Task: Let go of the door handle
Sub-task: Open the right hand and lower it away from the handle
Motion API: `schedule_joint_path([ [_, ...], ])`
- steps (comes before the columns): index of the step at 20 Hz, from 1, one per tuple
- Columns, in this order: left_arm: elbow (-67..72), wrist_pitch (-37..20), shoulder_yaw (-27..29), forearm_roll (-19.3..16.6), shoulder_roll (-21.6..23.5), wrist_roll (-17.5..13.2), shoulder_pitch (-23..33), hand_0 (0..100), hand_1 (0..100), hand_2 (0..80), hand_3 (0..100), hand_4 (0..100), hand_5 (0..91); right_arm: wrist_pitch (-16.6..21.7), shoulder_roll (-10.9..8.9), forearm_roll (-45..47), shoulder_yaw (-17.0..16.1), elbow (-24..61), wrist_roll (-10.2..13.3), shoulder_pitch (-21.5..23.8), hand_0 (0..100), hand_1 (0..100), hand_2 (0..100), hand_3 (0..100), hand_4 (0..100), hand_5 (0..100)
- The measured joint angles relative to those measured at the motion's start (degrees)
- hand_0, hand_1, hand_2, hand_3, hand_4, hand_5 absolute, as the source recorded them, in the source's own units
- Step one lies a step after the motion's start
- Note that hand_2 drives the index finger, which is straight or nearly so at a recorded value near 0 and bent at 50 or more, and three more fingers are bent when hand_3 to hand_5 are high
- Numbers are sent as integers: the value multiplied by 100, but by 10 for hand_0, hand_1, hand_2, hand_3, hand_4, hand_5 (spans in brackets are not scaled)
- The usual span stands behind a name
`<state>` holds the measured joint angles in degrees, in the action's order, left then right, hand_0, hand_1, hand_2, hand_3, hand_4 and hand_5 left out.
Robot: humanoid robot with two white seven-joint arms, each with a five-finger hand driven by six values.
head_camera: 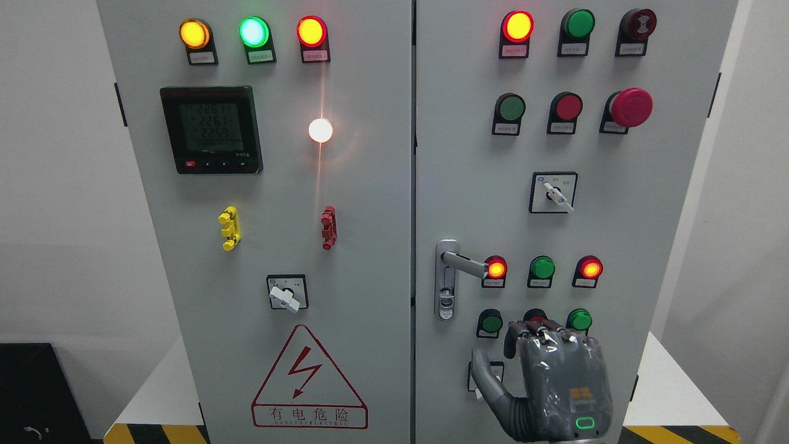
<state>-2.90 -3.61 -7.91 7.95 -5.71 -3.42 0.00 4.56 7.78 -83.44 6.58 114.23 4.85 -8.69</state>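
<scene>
The silver door handle is a lever on a tall plate with a keyhole, at the left edge of the cabinet's right door. The lever points right and slightly down, with nothing touching it. My right hand comes up from the bottom edge, below and to the right of the handle and well apart from it. Its back faces me, the fingers reach loosely toward the door, and the thumb is spread to the left. It holds nothing. The left arm is out of view.
The right door carries lit red lamps, green and red buttons, a red mushroom stop button and a rotary switch. The left door has a meter, lamps and a warning triangle. Both doors look closed.
</scene>
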Motion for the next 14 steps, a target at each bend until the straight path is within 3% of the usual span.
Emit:
schedule_joint_path([
  [4,0,0,0,-1,0,0,0,120,556,0,0,0,0,993,0,423,-369,125,153,169,442,235,257,261,228,218],
  [6,0,0,0,-2,0,0,0,120,556,0,0,0,0,1243,0,651,-545,178,176,217,440,233,217,209,206,199],
  [9,0,0,0,-2,0,0,0,120,556,0,0,0,0,1386,1,895,-735,236,181,242,440,232,143,132,141,136],
  [12,0,0,0,-2,0,0,0,120,556,0,0,0,0,1441,1,1104,-895,280,182,254,445,210,51,36,37,4],
  [14,0,0,1,-1,0,0,0,120,556,0,0,0,0,1448,2,1251,-978,305,183,257,445,206,34,20,16,0],
])
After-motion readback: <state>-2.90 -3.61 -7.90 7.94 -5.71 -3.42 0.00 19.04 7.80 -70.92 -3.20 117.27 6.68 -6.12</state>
